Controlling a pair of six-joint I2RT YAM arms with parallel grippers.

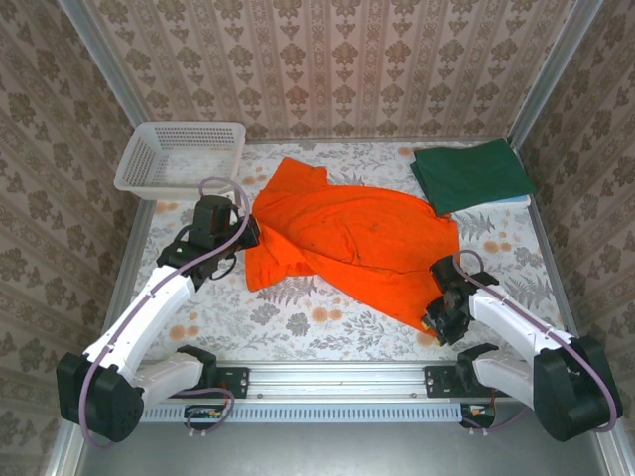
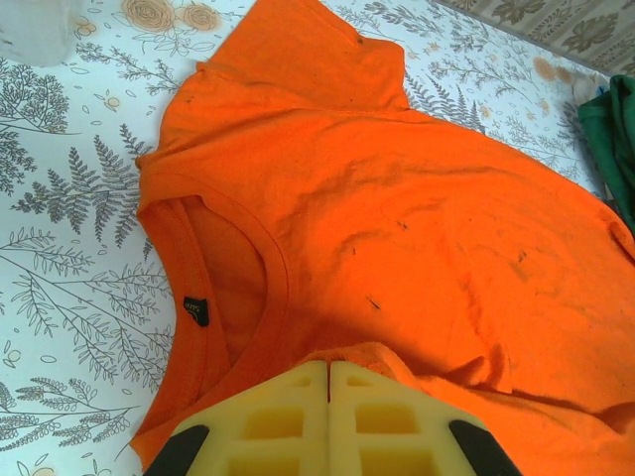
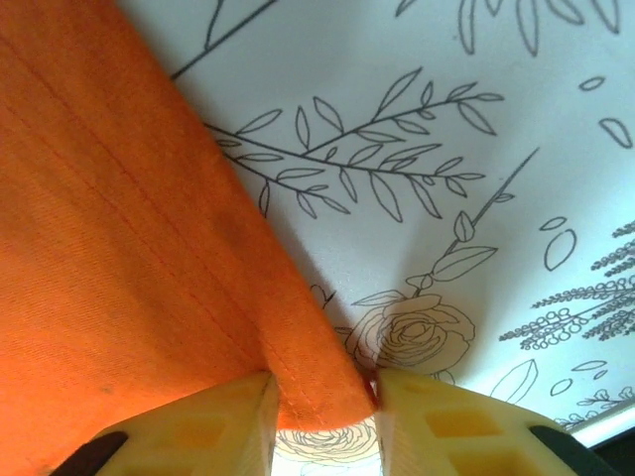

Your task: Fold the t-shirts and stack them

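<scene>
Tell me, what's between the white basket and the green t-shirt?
From the top view, one sleeve of the orange t-shirt pokes in between the white basket and green t-shirt; the rest is bare flowery table.

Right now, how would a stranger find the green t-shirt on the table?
Look at the floral table, then its far right corner. There lies the green t-shirt, folded flat and neat; the orange t-shirt beside it is spread out and crumpled.
</scene>
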